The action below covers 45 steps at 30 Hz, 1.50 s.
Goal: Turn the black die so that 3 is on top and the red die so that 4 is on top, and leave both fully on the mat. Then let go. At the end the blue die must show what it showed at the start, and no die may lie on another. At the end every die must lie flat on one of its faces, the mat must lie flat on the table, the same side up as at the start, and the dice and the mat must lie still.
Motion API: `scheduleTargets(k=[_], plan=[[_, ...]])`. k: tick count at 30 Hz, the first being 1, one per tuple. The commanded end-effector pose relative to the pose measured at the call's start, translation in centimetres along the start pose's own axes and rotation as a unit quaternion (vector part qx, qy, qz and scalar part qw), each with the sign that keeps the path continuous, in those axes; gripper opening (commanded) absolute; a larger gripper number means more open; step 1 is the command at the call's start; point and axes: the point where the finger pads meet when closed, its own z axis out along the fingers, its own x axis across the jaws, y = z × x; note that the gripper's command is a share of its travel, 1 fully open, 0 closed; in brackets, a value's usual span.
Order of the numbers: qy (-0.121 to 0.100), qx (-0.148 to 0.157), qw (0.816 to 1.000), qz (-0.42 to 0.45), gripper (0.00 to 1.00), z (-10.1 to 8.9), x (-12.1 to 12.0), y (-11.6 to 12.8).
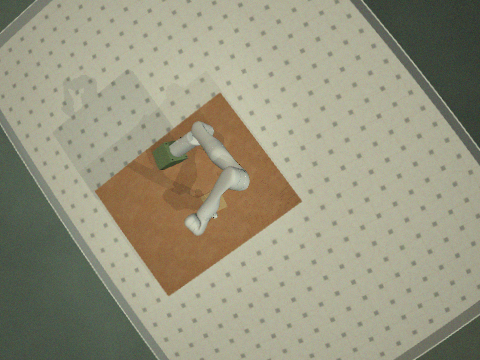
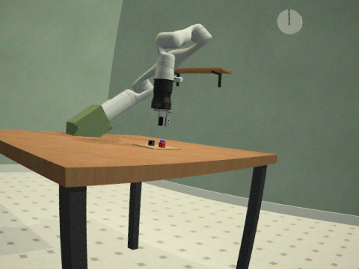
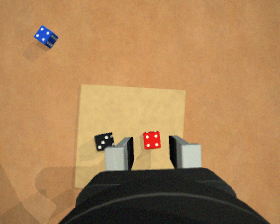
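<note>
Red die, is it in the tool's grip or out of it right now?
Out. The tool is open and raised above the mat; the red die lies on the mat.

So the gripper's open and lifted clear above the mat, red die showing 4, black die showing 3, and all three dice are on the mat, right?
Not all three. The wrist view shows the blue die off the mat, on the bare table. Only the red die and black die lie on it. The rest holds: the gripper is open, above them.

On the wooden surface (image 2: 112, 161) lies a thin mat (image 2: 170, 147), and on it a black die (image 2: 151, 143) and a red die (image 2: 161, 144) sit near each other. The end effector (image 2: 164, 122) hangs above them with its fingers apart and holds nothing. The white arm rises from a green base (image 2: 87, 122).
</note>
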Motion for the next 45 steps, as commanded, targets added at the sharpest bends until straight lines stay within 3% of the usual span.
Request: scheduleTargets(k=[1,5,6,33,45], plan=[[0.004,-0.002,1.000,-0.001,0.70,-0.6,0.2,0.1],[0.004,-0.002,1.000,-0.001,0.70,-0.8,0.2,0.1],[0.004,-0.002,1.000,-0.001,1.00,-0.8,0.2,0.1],[0.004,-0.002,1.000,-0.001,1.00,-1.3,0.2,0.1],[0.004,-0.002,1.000,-0.001,1.00,-6.7,0.1,0.1]])
